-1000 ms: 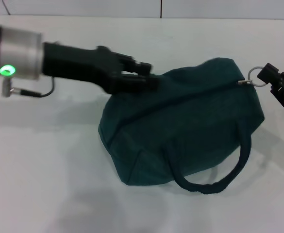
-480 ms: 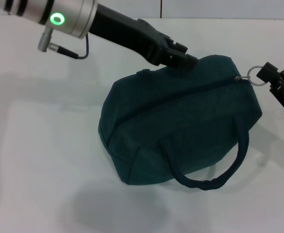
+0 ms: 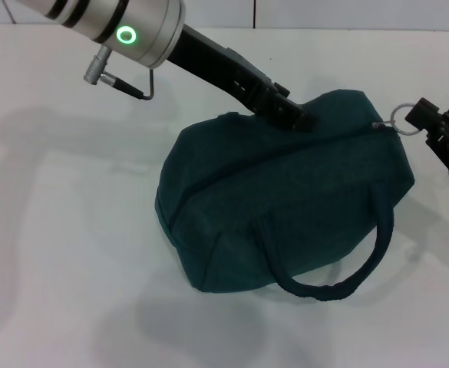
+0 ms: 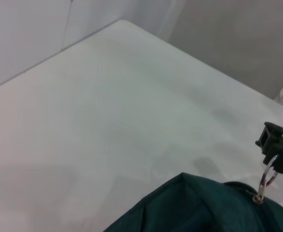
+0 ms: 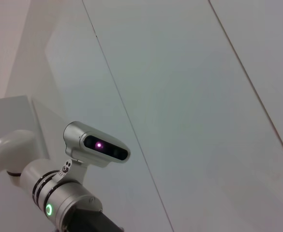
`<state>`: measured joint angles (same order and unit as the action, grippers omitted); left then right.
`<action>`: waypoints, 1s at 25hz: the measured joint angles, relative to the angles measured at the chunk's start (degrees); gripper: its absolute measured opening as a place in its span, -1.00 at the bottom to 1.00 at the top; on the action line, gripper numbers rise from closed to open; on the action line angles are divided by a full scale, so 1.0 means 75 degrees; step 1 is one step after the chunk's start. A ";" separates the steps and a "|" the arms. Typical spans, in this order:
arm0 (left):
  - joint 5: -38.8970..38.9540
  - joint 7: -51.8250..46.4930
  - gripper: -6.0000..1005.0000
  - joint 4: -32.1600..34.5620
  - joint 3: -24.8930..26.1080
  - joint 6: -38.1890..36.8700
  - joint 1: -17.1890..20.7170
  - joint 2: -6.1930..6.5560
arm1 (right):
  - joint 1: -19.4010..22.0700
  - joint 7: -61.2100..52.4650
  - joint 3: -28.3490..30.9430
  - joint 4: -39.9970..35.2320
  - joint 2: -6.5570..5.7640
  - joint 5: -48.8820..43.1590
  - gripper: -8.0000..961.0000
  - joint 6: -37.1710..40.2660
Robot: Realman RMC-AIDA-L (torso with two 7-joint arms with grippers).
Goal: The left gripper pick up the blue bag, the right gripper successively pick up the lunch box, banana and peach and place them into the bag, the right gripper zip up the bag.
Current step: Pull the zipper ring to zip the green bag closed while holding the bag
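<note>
The blue bag (image 3: 285, 207) lies on the white table with its zipper closed along the top and one rope handle (image 3: 339, 287) drooping toward me. My right gripper (image 3: 417, 123) sits at the bag's right end, shut on the metal ring pull (image 3: 403, 121). In the left wrist view the ring pull (image 4: 267, 175) hangs from the right gripper (image 4: 275, 157) above the blue bag (image 4: 204, 208). My left gripper (image 3: 295, 117) rests its tip against the bag's far upper side. The lunch box, banana and peach are out of view.
The white table (image 3: 70, 253) stretches bare to the left and front of the bag. A pale wall (image 3: 324, 11) runs along the far edge. In the right wrist view the left arm's silver wrist (image 5: 64, 208) stands below its own camera.
My left arm moved from the bag's left end across to its far upper side. The bag's left end has settled slightly. The right gripper has stayed on the ring pull.
</note>
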<state>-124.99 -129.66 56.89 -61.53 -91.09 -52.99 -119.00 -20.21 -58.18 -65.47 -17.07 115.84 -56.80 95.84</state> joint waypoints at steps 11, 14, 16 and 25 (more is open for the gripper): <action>-0.0181 0.0055 0.52 -0.0023 -0.0094 -0.0019 -0.0052 -0.0016 | -0.0011 0.0000 -0.0001 -0.0010 -0.0008 0.0169 -0.94 -0.0065; -0.0201 0.0112 0.33 0.0007 -0.0094 -0.0020 -0.0019 -0.0014 | -0.0036 0.0000 -0.0001 -0.0008 -0.0011 0.0173 -0.94 -0.0130; -0.0202 0.0119 0.20 0.0024 -0.0094 -0.0020 -0.0004 -0.0012 | -0.0060 0.0000 -0.0001 -0.0003 -0.0012 0.0174 -0.94 -0.0150; -0.0164 0.0120 -0.50 0.0034 -0.0079 -0.0022 -0.0007 0.0028 | -0.0093 0.0000 -0.0001 -0.0016 -0.0005 0.0208 -0.94 -0.0195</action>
<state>-126.22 -128.76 57.15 -62.12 -91.26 -53.04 -118.79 -20.91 -58.18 -65.48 -17.20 115.80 -55.25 94.38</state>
